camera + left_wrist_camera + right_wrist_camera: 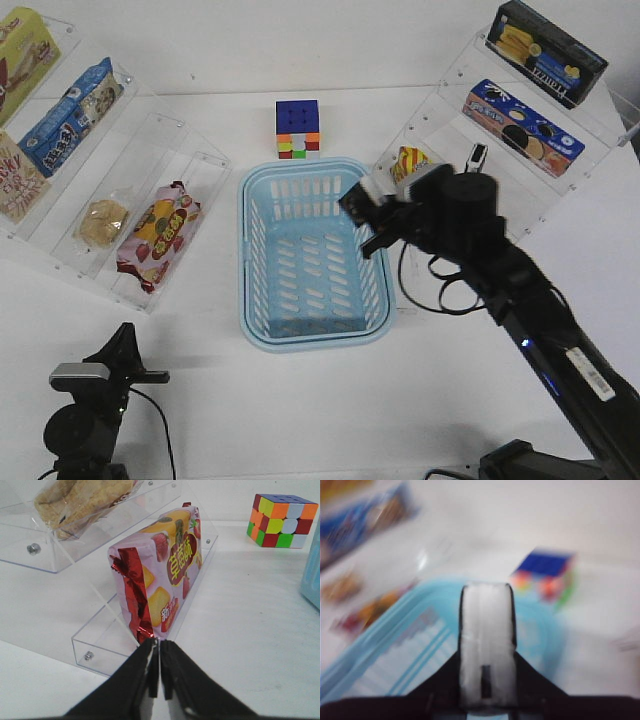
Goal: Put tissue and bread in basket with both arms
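Note:
The light blue basket (250, 262) stands mid-table; its rim also shows in the right wrist view (395, 615). My right gripper (366, 212) is over the basket's right rim. It is shut on the tissue (362, 192), a black packet whose white edge faces the right wrist camera (486, 635), which is blurred. The bread (104, 222) lies in the left clear shelf and also shows in the left wrist view (80, 502). My left gripper (158, 377) is low at the front left, shut and empty (159, 647), pointing at the shelf's front end.
A red-pink strawberry-print packet (160, 235) lies beside the bread, right in front of my left gripper (160, 575). A Rubik's cube (298, 129) stands behind the basket. The right clear shelf (440, 110) holds a blue cookie box (523, 127) and other snacks.

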You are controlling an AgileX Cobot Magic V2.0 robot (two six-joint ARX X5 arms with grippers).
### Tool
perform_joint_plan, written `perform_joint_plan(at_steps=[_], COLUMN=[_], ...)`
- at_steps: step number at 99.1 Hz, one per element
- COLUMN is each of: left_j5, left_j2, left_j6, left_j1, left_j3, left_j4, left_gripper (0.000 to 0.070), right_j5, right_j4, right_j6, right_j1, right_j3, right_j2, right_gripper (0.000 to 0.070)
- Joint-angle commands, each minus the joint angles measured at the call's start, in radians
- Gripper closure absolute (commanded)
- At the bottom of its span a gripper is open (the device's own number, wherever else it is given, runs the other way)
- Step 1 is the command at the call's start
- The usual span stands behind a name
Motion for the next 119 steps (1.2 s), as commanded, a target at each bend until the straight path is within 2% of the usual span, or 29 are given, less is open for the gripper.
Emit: perform_joint_plan(at_steps=[1, 2, 3, 11, 14, 27, 31, 34, 37, 45, 60, 66, 73, 85, 97, 105, 119], left_j5=[-0.002, -0.002, -0.002, -0.002, -0.002, 0.001, 0.001, 0.001, 0.001, 0.001, 0.002, 0.002, 0.002, 0.002, 0.001, 0.001, 0.000], left_j2=[-0.001, -0.002, -0.002, -0.002, -0.002, -0.002, -0.002, -0.002, -0.002, -0.002, -0.002, -0.001, 0.000, 0.027, 0.129, 0.241, 0.482], left_j6=[-0.002, -0.002, -0.002, -0.002, -0.002, -0.024, -0.045, -0.072, -0.105, -0.210, -0.397, -0.446, -0.463, -0.454, -0.365, -0.268, -0.026], left_j1=[0.001, 0.001, 0.001, 0.001, 0.001, 0.001, 0.001, 0.001, 0.001, 0.001, 0.001, 0.000, 0.000, 0.001, 0.001, 0.001, 0.001], left_j3=[-0.018, -0.018, -0.018, -0.018, -0.018, -0.018, -0.018, -0.018, -0.018, -0.018, -0.012, 0.005, 0.040, 0.147, 0.282, 0.371, 0.529], left_j4=[0.011, 0.011, 0.011, 0.011, 0.011, 0.011, 0.012, 0.011, 0.012, 0.011, 0.012, 0.010, 0.006, -0.052, -0.113, -0.131, -0.166], left_gripper=[0.0700, 0.0699, 0.0700, 0.0700, 0.0699, 0.0699, 0.0700, 0.0699, 0.0700, 0.0700, 0.0700, 0.0700, 0.0700, 0.0699, 0.0699, 0.0699, 0.0697], right_j5=[0.027, 0.029, 0.031, 0.032, 0.032, 0.032, 0.034, 0.036, 0.045, 0.081, 0.219, 0.238, 0.246, 0.312, 0.347, 0.347, 0.346], right_j4=[0.010, 0.010, 0.013, 0.024, 0.026, 0.030, 0.029, 0.030, 0.029, 0.021, 0.040, 0.105, 0.228, 0.448, 0.552, 0.536, 0.520], right_j6=[-0.058, -0.059, -0.059, -0.056, -0.053, -0.037, -0.033, -0.026, -0.019, -0.012, -0.016, -0.016, -0.021, -0.036, -0.020, -0.016, -0.015], right_j1=[0.045, 0.051, 0.077, 0.108, 0.113, 0.113, 0.104, 0.092, 0.076, 0.030, -0.032, -0.053, -0.077, -0.090, -0.089, -0.089, -0.089], right_j3=[0.012, 0.011, 0.012, 0.012, 0.012, 0.014, 0.014, 0.014, 0.014, 0.014, -0.021, -0.096, -0.238, -0.520, -0.701, -0.733, -0.732], right_j2=[0.047, 0.053, 0.083, 0.123, 0.131, 0.121, 0.103, 0.088, 0.070, 0.012, -0.112, -0.186, -0.298, -0.507, -0.647, -0.687, -0.694], right_gripper=[0.0642, 0.0621, 0.0501, 0.0326, 0.0307, 0.0310, 0.0321, 0.0363, 0.0437, 0.0700, 0.0700, 0.0700, 0.0700, 0.0700, 0.0700, 0.0699, 0.0700])
